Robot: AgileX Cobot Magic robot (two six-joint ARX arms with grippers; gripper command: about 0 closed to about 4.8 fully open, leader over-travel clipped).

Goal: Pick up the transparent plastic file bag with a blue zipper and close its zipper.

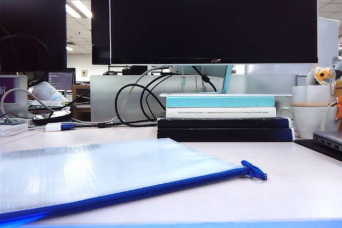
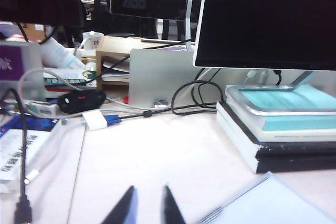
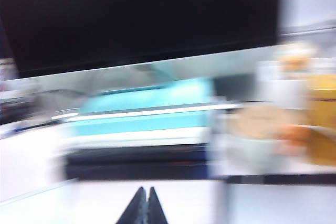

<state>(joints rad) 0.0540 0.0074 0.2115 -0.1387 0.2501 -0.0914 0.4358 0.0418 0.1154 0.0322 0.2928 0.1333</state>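
Note:
The file bag lies flat on the white table at the front left, a pale mesh pouch. Its blue zipper runs along the near edge, and the blue pull tab sits at the strip's right end. Neither gripper shows in the exterior view. In the left wrist view my left gripper hovers over bare table with a narrow gap between its tips and nothing in it; a corner of the bag lies beside it. The right wrist view is blurred; my right gripper has its tips pressed together, empty.
A stack of books stands behind the bag under a large dark monitor. Cables trail at the back left. A white mug and a laptop edge are at the right. A black cable lies near my left gripper.

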